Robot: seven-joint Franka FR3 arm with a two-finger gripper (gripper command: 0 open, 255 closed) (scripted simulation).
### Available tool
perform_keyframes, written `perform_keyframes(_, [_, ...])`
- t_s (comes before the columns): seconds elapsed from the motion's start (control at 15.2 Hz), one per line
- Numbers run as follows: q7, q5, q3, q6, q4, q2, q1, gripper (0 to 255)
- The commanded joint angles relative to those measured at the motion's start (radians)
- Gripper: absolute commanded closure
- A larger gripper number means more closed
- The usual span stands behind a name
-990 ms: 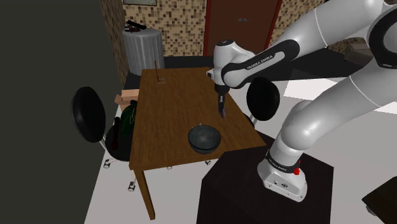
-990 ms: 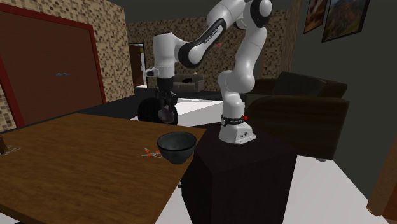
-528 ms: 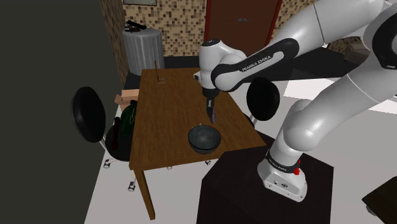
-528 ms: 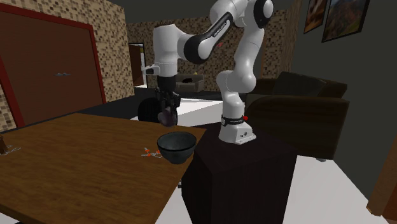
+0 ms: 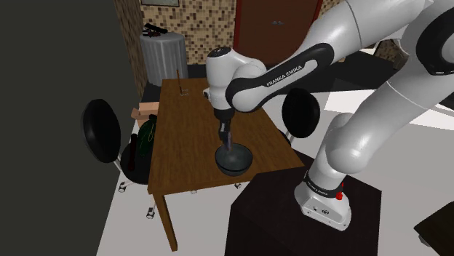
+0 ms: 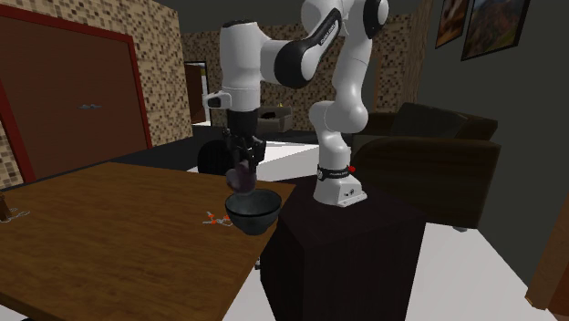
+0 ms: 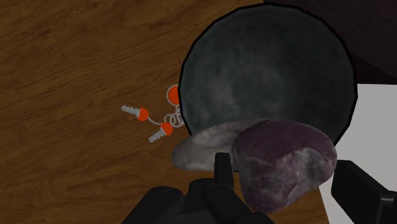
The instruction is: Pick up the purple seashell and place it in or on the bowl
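My black gripper [image 6: 243, 170] is shut on the purple seashell [image 6: 240, 180] and hangs just above the dark round bowl [image 6: 253, 210]. The bowl [image 5: 233, 158] stands on the brown wooden table [image 5: 189, 131], near the corner closest to the stand. In the wrist view the mottled purple-grey seashell [image 7: 283, 162] is clasped between the two fingers [image 7: 222, 175]. It sits over the near rim of the bowl [image 7: 267, 70], whose inside is bare. In the shoulder view the gripper [image 5: 225, 140] points straight down at the bowl's rim.
A small bunch of keys with orange tags [image 7: 156, 118] lies on the table right beside the bowl. A small upright object [image 5: 181, 89] stands at the table's far end. A black round chair [image 5: 101, 131] and a grey bin [image 5: 164, 54] flank the table. The dark stand [image 5: 291, 211] is next to the bowl's corner.
The arm has swung toward the shoulder view's left and come lower, carrying the seashell from beside the table's edge to just above the bowl. The grip has stayed the same.
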Motion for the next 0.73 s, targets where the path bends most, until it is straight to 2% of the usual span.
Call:
perform_keyframes(0.0, [0.017,0.0,0.01,0.019,-0.004,0.017,0.004,255])
perform_keyframes(0.66, [0.061,-0.039,0.024,0.171,-0.064,0.114,-0.01,255])
